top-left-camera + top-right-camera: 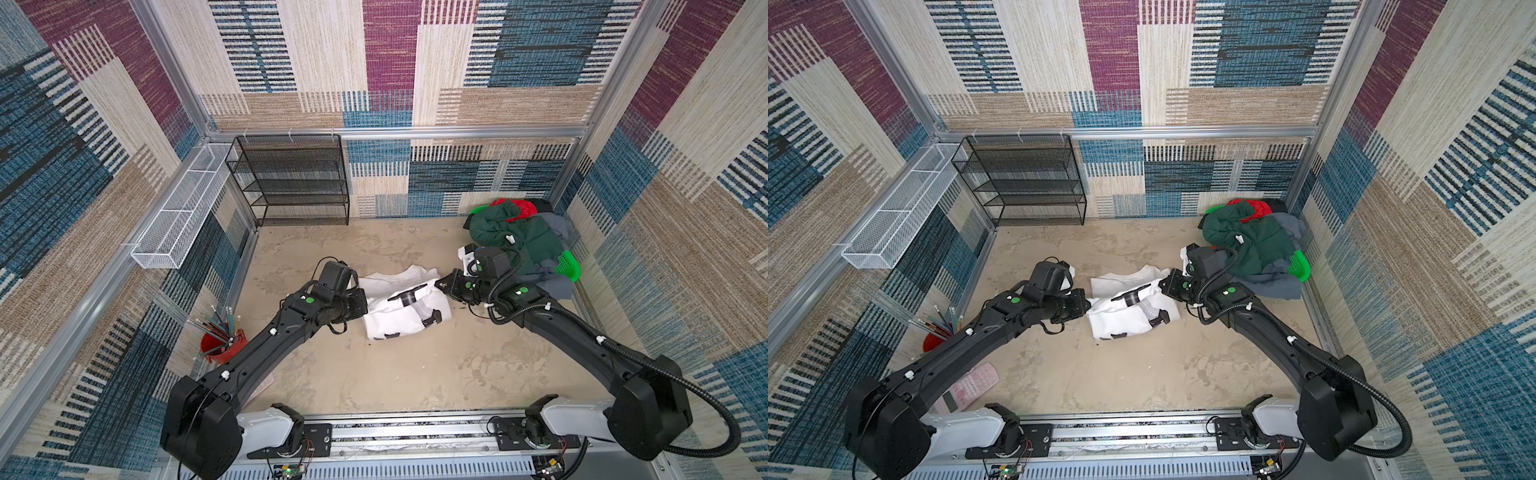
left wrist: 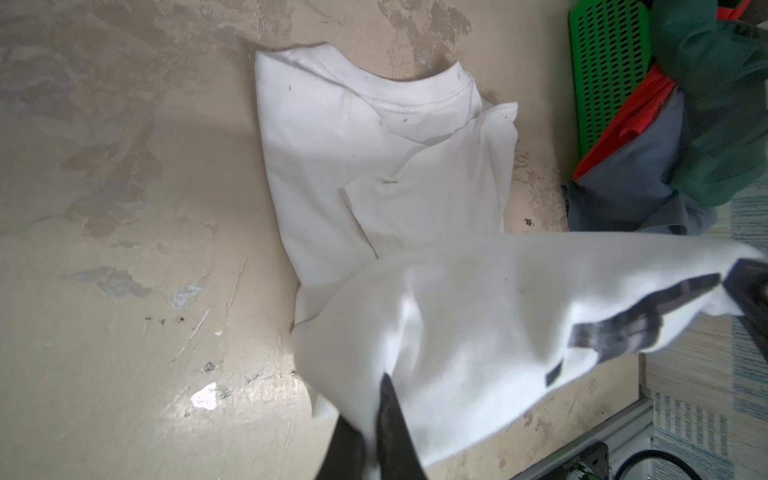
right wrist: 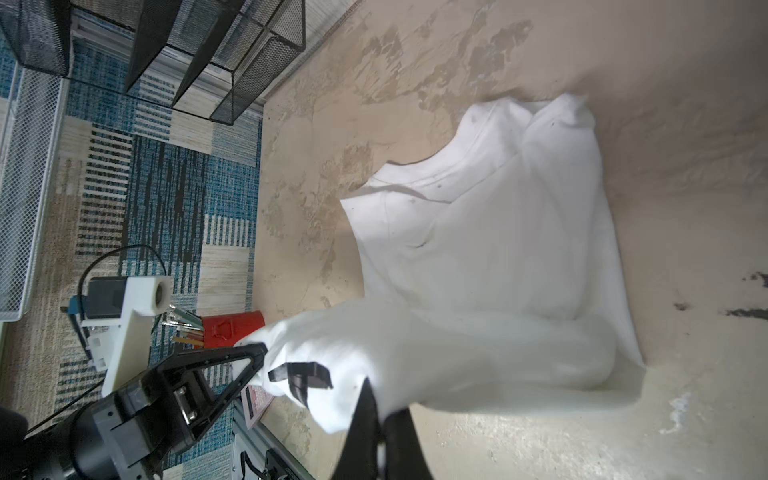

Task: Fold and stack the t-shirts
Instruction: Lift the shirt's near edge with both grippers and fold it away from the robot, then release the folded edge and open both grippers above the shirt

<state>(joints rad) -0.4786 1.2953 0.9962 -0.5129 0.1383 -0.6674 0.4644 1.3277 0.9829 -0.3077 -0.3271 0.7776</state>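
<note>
The white t-shirt point(image 1: 405, 309) point(image 1: 1133, 309) with black printed patches lies partly folded mid-table. My left gripper point(image 1: 366, 306) point(image 2: 374, 419) is shut on its left lower corner. My right gripper point(image 1: 438, 284) point(image 3: 382, 411) is shut on the opposite corner. Between them the held edge hangs lifted over the collar end point(image 2: 374, 104), which rests flat. In the right wrist view the left gripper point(image 3: 253, 353) shows pinching the cloth. Dark green point(image 1: 523, 239), red point(image 1: 519, 207) and grey-blue point(image 1: 555, 284) t-shirts are heaped at the back right.
The heap covers a bright green perforated basket point(image 1: 568, 264). A black mesh shelf point(image 1: 291, 183) stands at the back, with a white wire basket point(image 1: 183, 208) on the left wall. A red cup of pencils point(image 1: 220, 345) and a pink calculator point(image 1: 971, 384) sit front left.
</note>
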